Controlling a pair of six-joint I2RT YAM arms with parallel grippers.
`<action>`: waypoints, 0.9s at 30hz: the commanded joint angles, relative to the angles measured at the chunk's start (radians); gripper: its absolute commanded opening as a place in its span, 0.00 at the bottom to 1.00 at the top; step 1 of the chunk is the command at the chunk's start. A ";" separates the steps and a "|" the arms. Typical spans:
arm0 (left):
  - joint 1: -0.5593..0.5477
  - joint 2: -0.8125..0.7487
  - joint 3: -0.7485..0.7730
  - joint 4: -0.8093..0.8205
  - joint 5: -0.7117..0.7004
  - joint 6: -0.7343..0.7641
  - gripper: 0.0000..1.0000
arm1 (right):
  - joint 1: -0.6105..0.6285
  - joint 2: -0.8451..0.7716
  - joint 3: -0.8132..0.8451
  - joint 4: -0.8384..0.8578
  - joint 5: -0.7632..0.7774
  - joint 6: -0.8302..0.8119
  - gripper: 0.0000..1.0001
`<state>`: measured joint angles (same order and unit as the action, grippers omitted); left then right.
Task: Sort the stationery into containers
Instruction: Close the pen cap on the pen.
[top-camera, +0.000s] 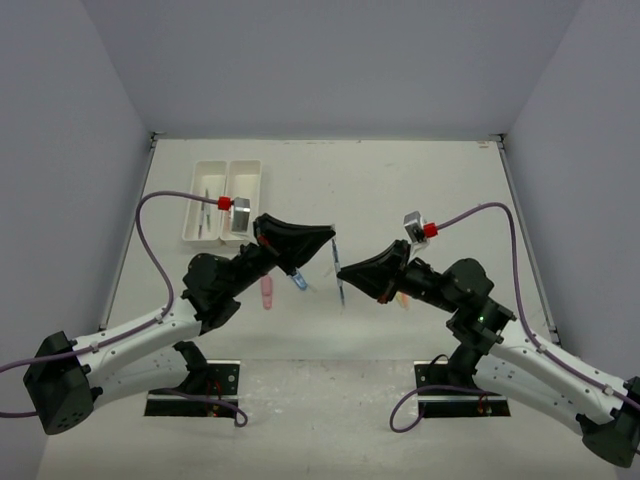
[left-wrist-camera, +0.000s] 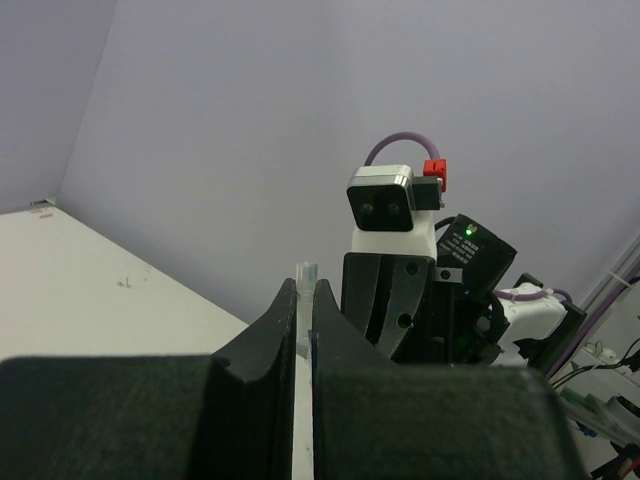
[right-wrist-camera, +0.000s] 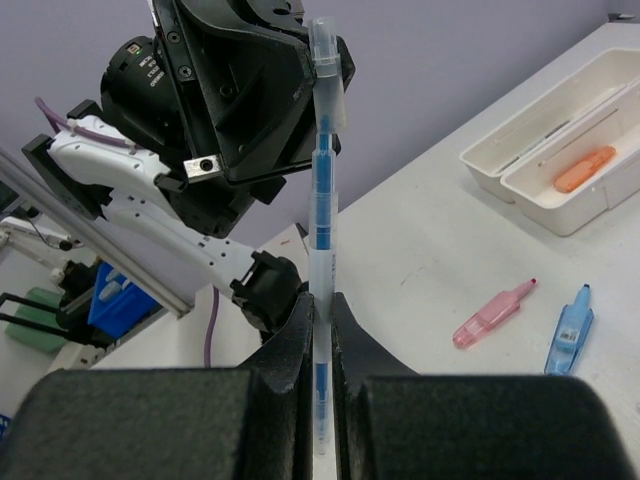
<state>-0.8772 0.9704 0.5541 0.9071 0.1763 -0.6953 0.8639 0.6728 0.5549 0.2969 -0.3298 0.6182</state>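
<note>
In left fingers (left-wrist-camera: 265, 350) and right fingers (right-wrist-camera: 290, 350), blue pen (right-wrist-camera: 322, 190).

**Stationery and containers.** Two shallow white trays (top-camera: 226, 172), joined side by side, lie at the far left of the table (top-camera: 400, 180). One holds a thin dark pen (top-camera: 207, 208), the other an orange piece (right-wrist-camera: 585, 170). A stubby pink piece (top-camera: 267, 292) and a blue piece (top-camera: 297, 281) lie flat, close together, nearer than the trays. A slim, clear-bodied blue pen (right-wrist-camera: 322, 200) is held off the table, its lower part clamped in the right gripper (right-wrist-camera: 322, 310) and its clear top end pinched in the left gripper (left-wrist-camera: 304, 300).
</note>
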 joint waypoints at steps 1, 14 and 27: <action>0.001 0.005 -0.033 0.058 0.011 -0.029 0.00 | 0.006 0.011 0.105 0.045 0.057 -0.034 0.00; 0.000 -0.021 -0.059 0.066 -0.046 -0.078 0.00 | 0.006 0.134 0.175 0.125 0.054 -0.008 0.00; 0.000 0.002 -0.023 -0.077 0.017 0.000 0.00 | 0.006 0.101 0.222 0.035 0.115 -0.099 0.00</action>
<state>-0.8715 0.9692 0.5212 0.9710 0.1141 -0.7590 0.8722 0.8094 0.7004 0.2471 -0.2886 0.5645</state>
